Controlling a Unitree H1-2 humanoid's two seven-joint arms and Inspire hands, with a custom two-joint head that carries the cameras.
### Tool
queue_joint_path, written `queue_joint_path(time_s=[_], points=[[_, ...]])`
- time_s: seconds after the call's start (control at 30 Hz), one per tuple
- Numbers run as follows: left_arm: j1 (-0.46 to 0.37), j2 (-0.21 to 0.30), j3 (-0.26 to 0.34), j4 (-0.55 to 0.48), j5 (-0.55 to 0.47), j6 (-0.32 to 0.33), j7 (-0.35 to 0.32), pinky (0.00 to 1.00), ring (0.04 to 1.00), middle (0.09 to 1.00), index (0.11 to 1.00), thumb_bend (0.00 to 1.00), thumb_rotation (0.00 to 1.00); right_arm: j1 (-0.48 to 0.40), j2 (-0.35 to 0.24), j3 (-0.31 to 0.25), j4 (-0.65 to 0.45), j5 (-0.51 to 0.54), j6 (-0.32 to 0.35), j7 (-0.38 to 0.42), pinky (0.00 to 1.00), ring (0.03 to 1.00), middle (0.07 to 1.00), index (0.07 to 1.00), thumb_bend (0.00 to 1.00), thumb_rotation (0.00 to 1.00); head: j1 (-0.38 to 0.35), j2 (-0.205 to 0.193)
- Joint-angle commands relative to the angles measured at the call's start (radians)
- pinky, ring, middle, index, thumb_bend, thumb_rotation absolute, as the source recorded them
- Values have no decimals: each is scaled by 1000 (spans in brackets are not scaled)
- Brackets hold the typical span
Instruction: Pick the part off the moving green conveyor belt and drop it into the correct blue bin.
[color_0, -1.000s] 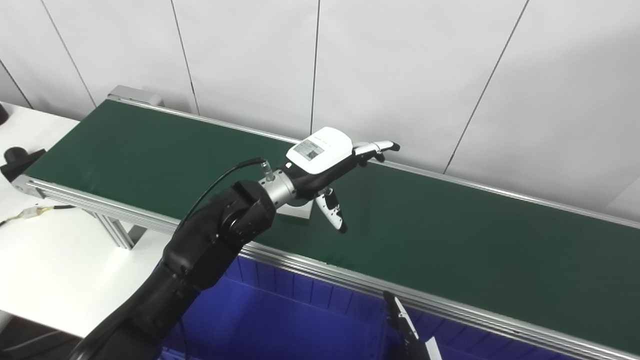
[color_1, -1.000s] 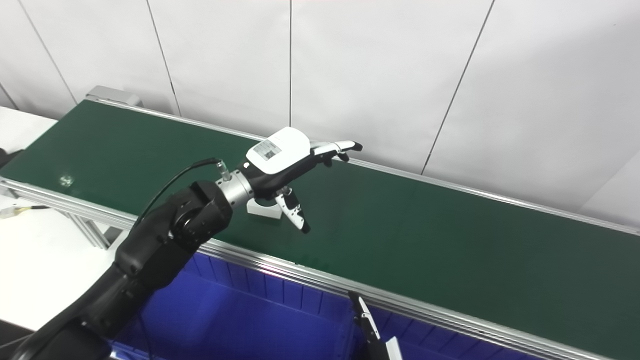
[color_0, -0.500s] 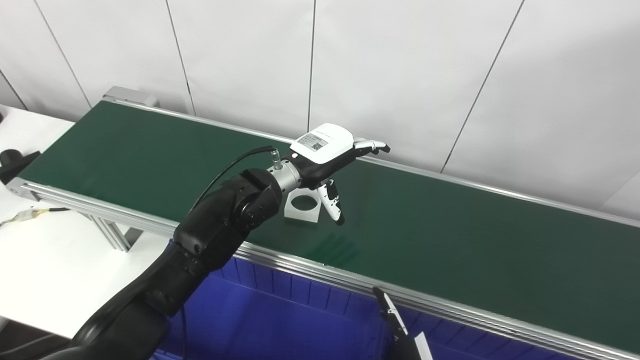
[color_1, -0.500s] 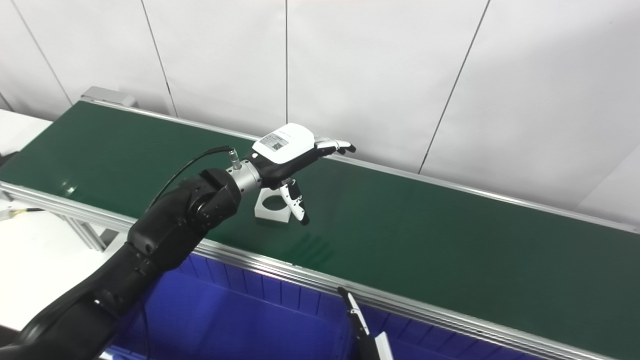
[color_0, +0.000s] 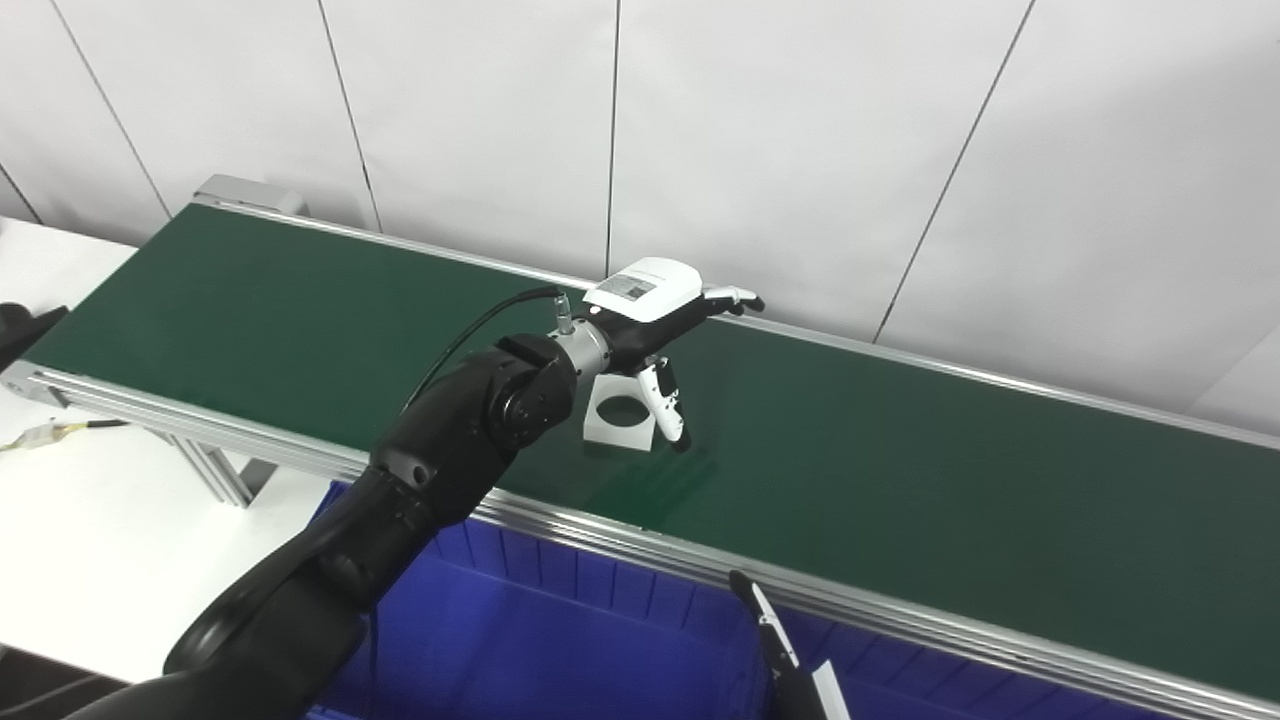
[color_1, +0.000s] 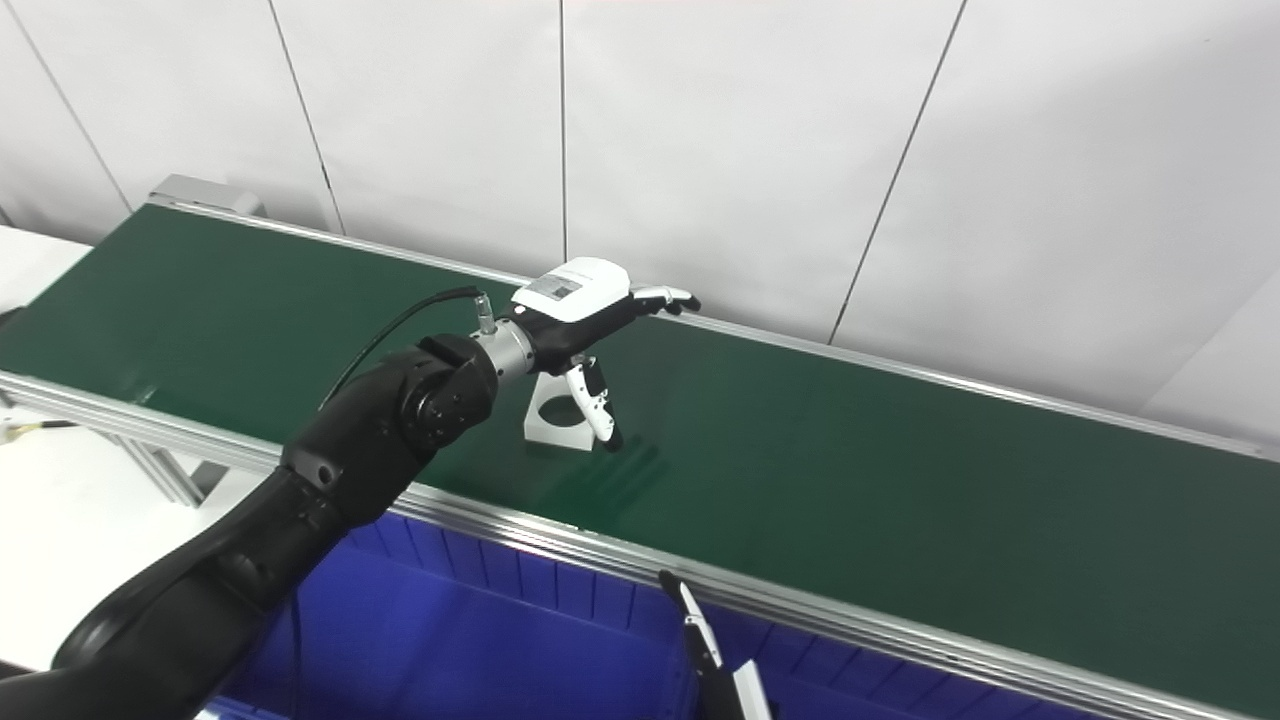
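Carried further along the conveyor belt (color_0: 900, 470) beneath the spread, empty left hand (color_0: 650, 320): the white part (color_0: 620, 420). Best closed around while tracked. Right hand (color_0: 790, 670) barely visible, state unclear.

Green conveyor belt (color_0: 900, 480), white part with round hole (color_0: 617, 421) lying on it

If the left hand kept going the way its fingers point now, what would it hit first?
Probably nothing on the belt: the left hand points over the conveyor belt toward the far rail, then the wall panels. The white part sits below it, off that line. Depth is unclear.
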Motion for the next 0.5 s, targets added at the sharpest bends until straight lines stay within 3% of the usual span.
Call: queue_joint_path(time_s=[0.0,0.47], points=[[-63,-8,0,21,-21,4,16,735,822,862,867,1000,170,-2,8,6,-29,-12,-38,-11,1000,985,959,973,1000,964,-3,2],[-123,-14,-70,212,-26,-24,6,698,794,840,851,1000,194,-3,19,41,-58,-41,-38,-34,1000,987,967,968,964,953,-21,21]])
